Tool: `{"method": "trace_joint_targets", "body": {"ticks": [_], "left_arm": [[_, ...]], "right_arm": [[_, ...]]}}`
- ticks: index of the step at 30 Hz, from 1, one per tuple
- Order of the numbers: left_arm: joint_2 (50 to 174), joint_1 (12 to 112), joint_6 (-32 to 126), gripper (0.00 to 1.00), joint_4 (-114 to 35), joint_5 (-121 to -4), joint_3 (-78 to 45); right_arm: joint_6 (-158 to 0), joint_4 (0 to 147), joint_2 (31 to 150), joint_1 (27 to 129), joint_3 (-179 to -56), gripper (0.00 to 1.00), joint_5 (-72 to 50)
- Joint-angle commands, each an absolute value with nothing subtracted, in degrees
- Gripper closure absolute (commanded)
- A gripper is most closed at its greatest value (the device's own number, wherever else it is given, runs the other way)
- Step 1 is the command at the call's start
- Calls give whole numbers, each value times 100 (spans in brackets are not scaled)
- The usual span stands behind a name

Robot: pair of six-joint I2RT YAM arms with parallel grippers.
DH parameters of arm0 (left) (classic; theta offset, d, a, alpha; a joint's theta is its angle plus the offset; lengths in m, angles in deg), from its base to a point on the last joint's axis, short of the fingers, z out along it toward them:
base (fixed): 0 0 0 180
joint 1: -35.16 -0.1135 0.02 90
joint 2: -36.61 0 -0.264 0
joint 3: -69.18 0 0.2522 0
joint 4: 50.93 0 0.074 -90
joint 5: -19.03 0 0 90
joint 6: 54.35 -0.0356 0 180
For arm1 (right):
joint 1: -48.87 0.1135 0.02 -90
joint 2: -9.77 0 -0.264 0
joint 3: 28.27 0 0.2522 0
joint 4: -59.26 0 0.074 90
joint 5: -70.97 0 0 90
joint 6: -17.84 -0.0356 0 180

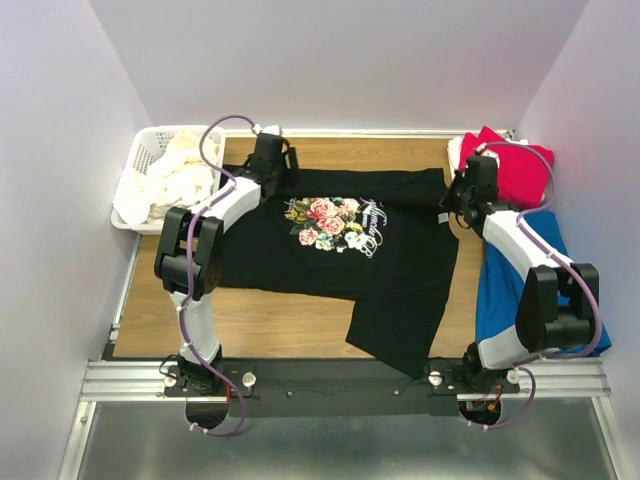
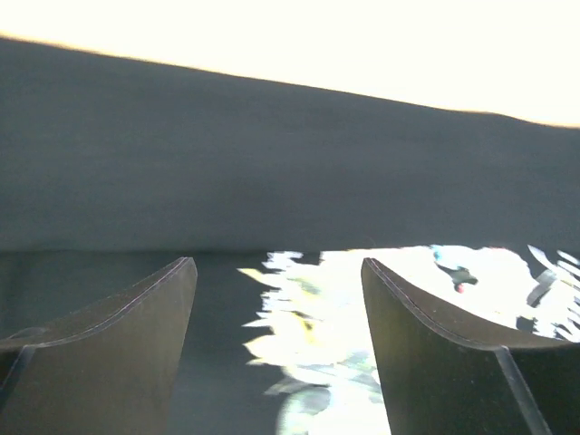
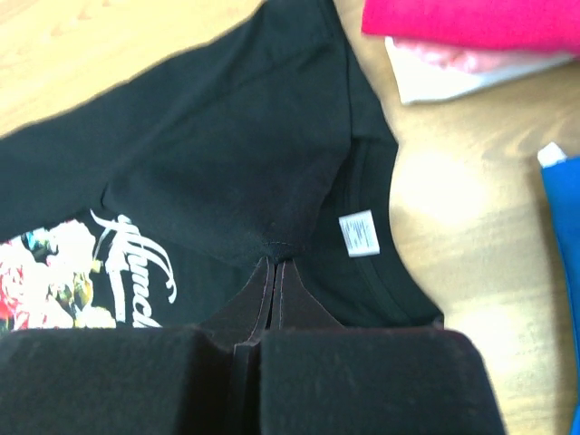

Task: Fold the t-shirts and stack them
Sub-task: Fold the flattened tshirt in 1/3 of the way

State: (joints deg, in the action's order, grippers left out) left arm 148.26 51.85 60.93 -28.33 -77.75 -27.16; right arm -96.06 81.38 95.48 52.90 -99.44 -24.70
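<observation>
A black t-shirt [image 1: 385, 270] with a rose print [image 1: 330, 222] and white lettering lies spread on the wooden table, its upper part folded over. My left gripper [image 1: 280, 170] hovers at the shirt's far left edge. It is open [image 2: 276, 281], with only the print and black cloth showing below its fingers [image 2: 136, 344]. My right gripper [image 1: 448, 212] is at the shirt's right edge by the collar, shut [image 3: 276, 258] on a pinch of black fabric beside the neck label [image 3: 360, 233]. A folded red t-shirt [image 1: 512, 168] rests on a white one [image 3: 444, 77] at the far right.
A white lattice basket [image 1: 137, 165] holding cream shirts [image 1: 185, 170] stands at the far left corner. A blue cloth [image 1: 520, 290] lies along the right side under the right arm. Bare wood [image 1: 260, 320] shows in front of the shirt.
</observation>
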Motion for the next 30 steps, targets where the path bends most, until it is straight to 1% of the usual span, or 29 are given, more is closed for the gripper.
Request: {"method": "trace_joint_targets", "body": {"ticks": [1, 7, 12, 14, 15, 18, 20, 21, 23, 25, 27, 30], "left_arm": [[14884, 5335, 5877, 18, -2935, -7186, -3000], [14955, 5572, 5411, 18, -3295, -6194, -3123], [15350, 6072, 5296, 19, -3331, -5848, -3633], [15569, 6214, 5305, 21, -3287, -5787, -3958], [15640, 6345, 5331, 24, -3278, -5770, -4054], [15877, 6486, 5402, 31, -3234, -5629, -4380], [16000, 6592, 5455, 33, -3199, -5541, -4556], [16027, 6618, 5490, 36, -3199, -5523, -4591], [16158, 6715, 5499, 38, -3199, -5410, -4723], [16264, 6777, 5525, 44, -3164, -5313, -4889], [16440, 6908, 5516, 46, -3129, -5216, -5039], [16721, 7075, 5543, 46, -3023, -5093, -5382]], "right_arm": [[-9545, 8181, 9897, 5265, -10364, 99, -2712], [-9493, 8164, 10345, 5265, -10917, 99, -2817], [-9413, 8146, 11213, 5265, -11611, 99, -2966], [-9343, 8146, 11531, 5265, -12051, 99, -3037], [-9343, 8146, 11854, 5265, -12235, 99, -3063], [-9273, 8146, 12269, 5265, -12876, 99, -3151], [-9211, 8146, 12674, 5274, -13323, 99, -3169], [-9194, 8146, 12780, 5265, -13439, 99, -3151], [-9167, 8146, 13087, 5265, -13651, 99, -3116], [-9167, 8155, 13254, 5274, -13879, 99, -3090], [-9202, 8155, 13465, 5265, -14054, 99, -3081], [-9255, 8146, 13659, 5265, -14170, 99, -2976]]}}
